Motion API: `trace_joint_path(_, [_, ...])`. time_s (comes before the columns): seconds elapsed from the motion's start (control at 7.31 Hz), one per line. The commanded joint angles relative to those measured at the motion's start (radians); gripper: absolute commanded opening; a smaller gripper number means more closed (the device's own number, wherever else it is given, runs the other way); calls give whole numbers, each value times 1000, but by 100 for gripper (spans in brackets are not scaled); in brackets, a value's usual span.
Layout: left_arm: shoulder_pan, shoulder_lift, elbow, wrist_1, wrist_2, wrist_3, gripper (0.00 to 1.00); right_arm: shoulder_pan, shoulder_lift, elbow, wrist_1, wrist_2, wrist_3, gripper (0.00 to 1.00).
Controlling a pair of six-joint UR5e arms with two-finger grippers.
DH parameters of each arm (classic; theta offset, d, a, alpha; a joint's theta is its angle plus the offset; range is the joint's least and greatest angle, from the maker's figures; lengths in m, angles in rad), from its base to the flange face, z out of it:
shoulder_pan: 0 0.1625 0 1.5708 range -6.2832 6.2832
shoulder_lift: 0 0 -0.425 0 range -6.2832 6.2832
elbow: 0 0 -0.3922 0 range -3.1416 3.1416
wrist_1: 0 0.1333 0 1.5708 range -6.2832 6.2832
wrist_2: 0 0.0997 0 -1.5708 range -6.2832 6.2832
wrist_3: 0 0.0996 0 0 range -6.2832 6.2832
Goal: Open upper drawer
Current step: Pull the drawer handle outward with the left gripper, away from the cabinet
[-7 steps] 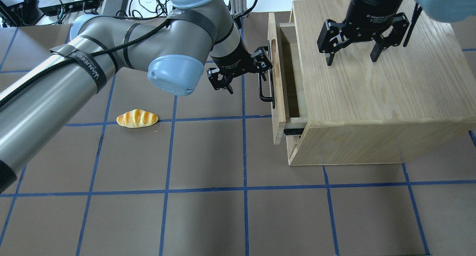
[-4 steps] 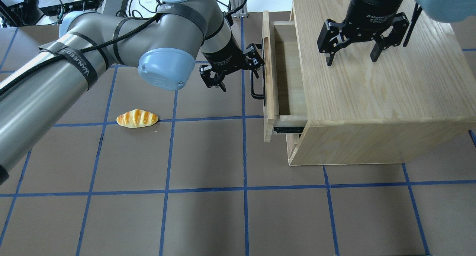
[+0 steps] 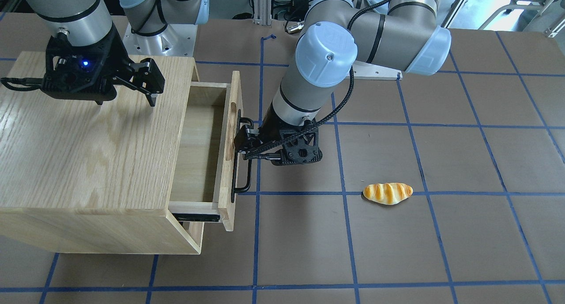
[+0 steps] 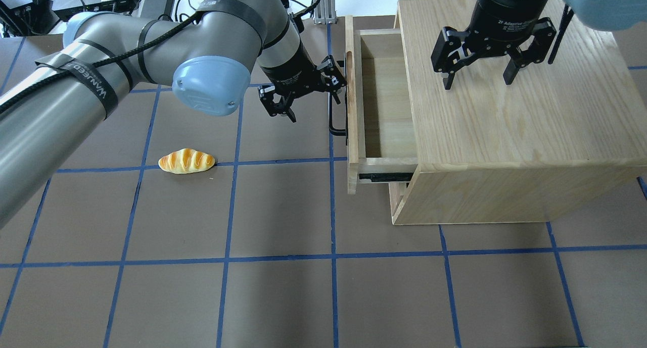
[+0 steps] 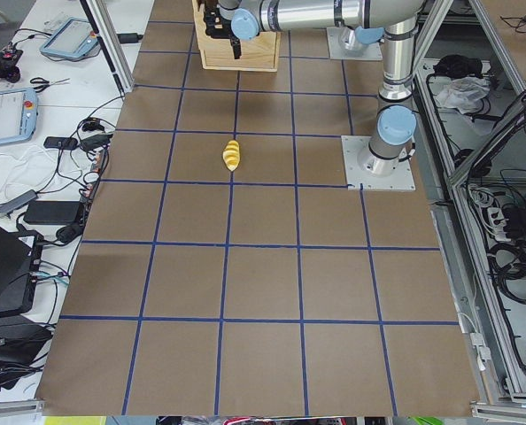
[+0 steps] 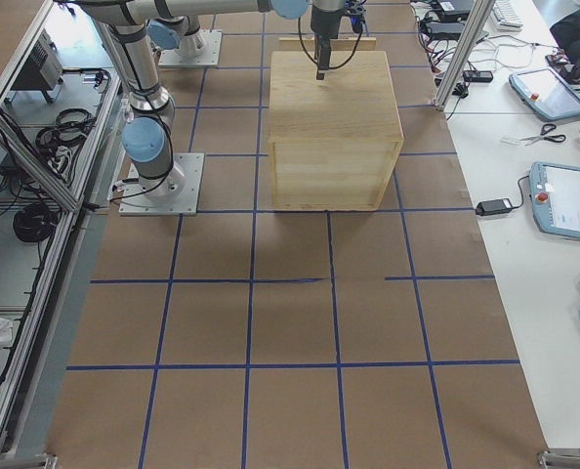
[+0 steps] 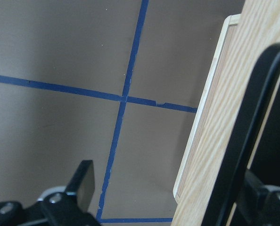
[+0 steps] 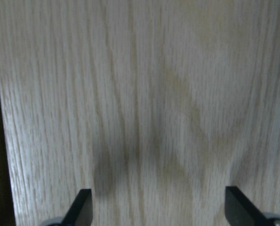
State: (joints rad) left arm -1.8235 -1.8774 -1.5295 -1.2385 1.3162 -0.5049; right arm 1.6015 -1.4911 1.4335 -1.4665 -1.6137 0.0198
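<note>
The upper drawer (image 4: 352, 110) is light oak and stands pulled partly out of the cabinet (image 4: 505, 136), its inside bare. It also shows in the front-facing view (image 3: 230, 118). Its long black bar handle (image 4: 333, 116) sits on the front panel. My left gripper (image 4: 316, 105) is open, with one finger hooked behind the handle and the other out over the mat. In the left wrist view the handle (image 7: 253, 141) crosses in front of the right finger. My right gripper (image 4: 479, 80) is open and empty just above the cabinet top, and it also shows in the right wrist view (image 8: 160, 209).
A toy bread roll (image 4: 186, 161) lies on the brown mat with blue grid lines, to the left of the drawer. A lower drawer front shows beneath the open one. Cables and boxes lie beyond the table's far edge.
The left gripper has moved away from the cabinet with the handle hooked, and the upper drawer has slid further out. The right arm has not moved.
</note>
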Motion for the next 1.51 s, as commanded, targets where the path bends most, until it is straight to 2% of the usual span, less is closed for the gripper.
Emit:
trace_joint_path(0.0, [12, 15, 2, -33, 0, 9, 100, 0, 0, -1, 0, 0, -1, 100])
trace_joint_path(1.37, [32, 50, 0, -134, 17, 54, 100, -2, 0, -1, 0, 0, -1, 100])
